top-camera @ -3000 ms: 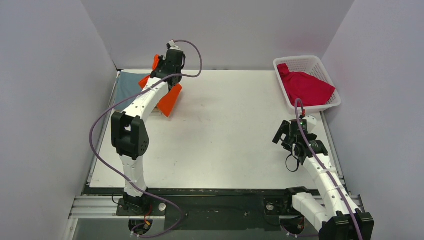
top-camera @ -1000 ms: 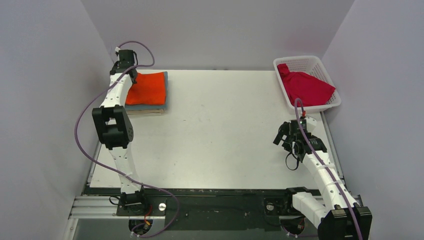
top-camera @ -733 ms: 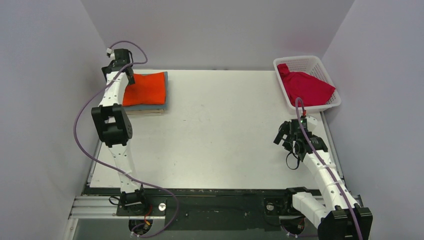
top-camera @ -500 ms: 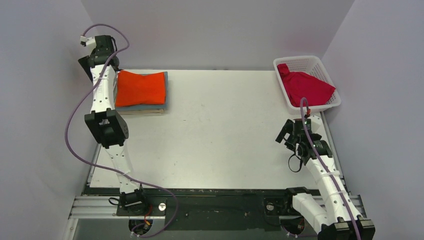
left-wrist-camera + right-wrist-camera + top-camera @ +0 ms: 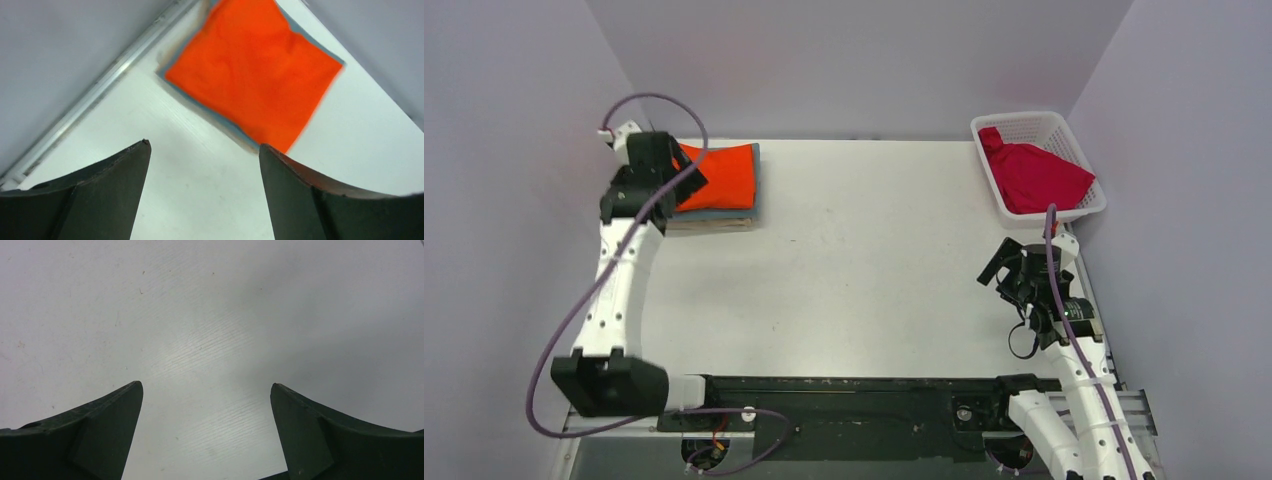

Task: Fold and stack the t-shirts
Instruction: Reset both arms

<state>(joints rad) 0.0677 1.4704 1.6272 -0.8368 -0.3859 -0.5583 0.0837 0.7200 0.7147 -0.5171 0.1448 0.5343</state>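
Observation:
A folded bright orange t-shirt (image 5: pixel 727 177) tops a stack at the back left, over a teal-blue t-shirt (image 5: pixel 755 190) and a beige one (image 5: pixel 716 224). My left gripper (image 5: pixel 686 182) hovers open at the stack's left side and holds nothing. In the left wrist view the orange t-shirt (image 5: pixel 255 75) and a teal-blue edge (image 5: pixel 222 122) lie beyond the open left gripper (image 5: pixel 204 146). A crumpled crimson t-shirt (image 5: pixel 1036 176) lies in the basket. My right gripper (image 5: pixel 1006 272) is open over bare table; the right wrist view shows only bare table between the right gripper's (image 5: pixel 206 386) fingers.
The white lattice basket (image 5: pixel 1024 122) stands at the back right corner. Grey walls close in the table (image 5: pixel 864 260) on the left, back and right. A metal rail (image 5: pixel 90 105) runs along the table's left edge beside the stack.
The left gripper has opened and let go of the orange t-shirt, which now lies flat on the stack. The left arm has pulled up and back. The right arm has risen slightly.

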